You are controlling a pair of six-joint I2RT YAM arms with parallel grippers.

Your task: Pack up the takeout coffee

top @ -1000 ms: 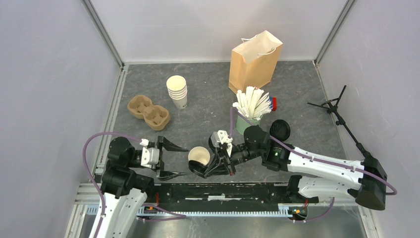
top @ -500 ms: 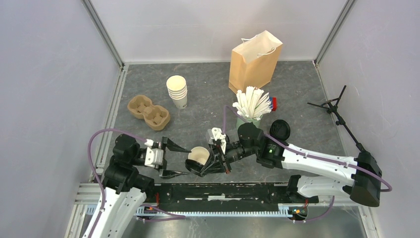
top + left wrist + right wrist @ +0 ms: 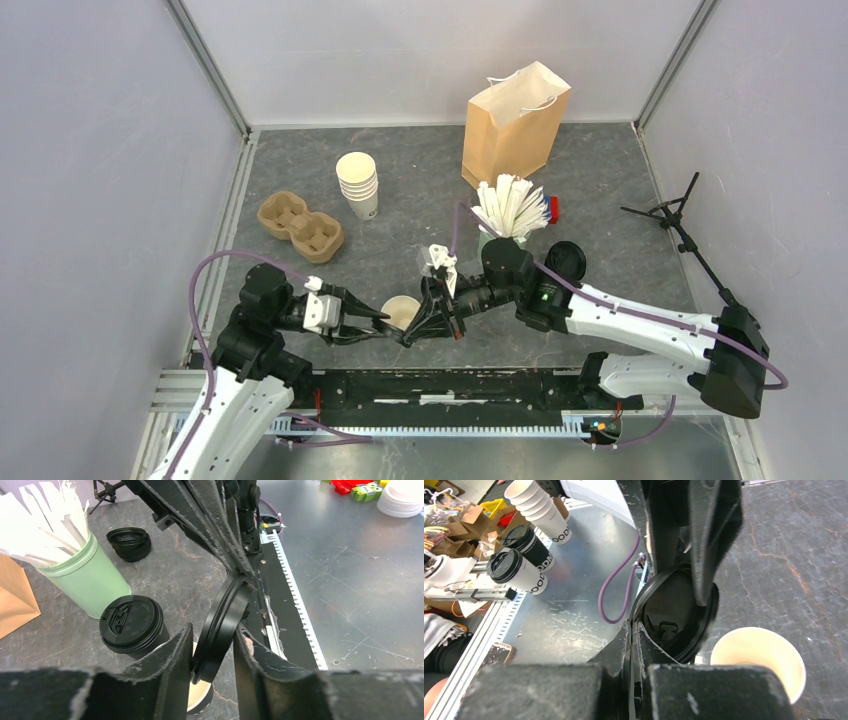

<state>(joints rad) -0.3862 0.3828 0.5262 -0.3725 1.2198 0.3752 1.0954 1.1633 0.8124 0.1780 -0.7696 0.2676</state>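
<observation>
My right gripper [image 3: 420,325] is shut on the rim of a black lid [image 3: 406,337] and holds it on edge just above an open cream cup [image 3: 402,312]. In the right wrist view its fingertips [image 3: 631,625] pinch the lid [image 3: 676,622], with the open cup [image 3: 756,660] below. My left gripper [image 3: 385,322] has come in from the left. Its fingers [image 3: 182,645] press both faces of the same lid [image 3: 222,625]. A black cup with a black lid [image 3: 131,625] stands by the green cup; the right arm hides it in the top view.
A brown paper bag [image 3: 515,120] stands at the back. Near it are a green cup of white sticks [image 3: 508,215], a stack of black lids [image 3: 566,260], a stack of lidless cups [image 3: 358,185] and a cardboard carrier [image 3: 300,225]. A black stand [image 3: 680,215] is at the right.
My left gripper moved right and closed its wide-open jaws around the lid. My right gripper carried the lid slightly left, over the open cup.
</observation>
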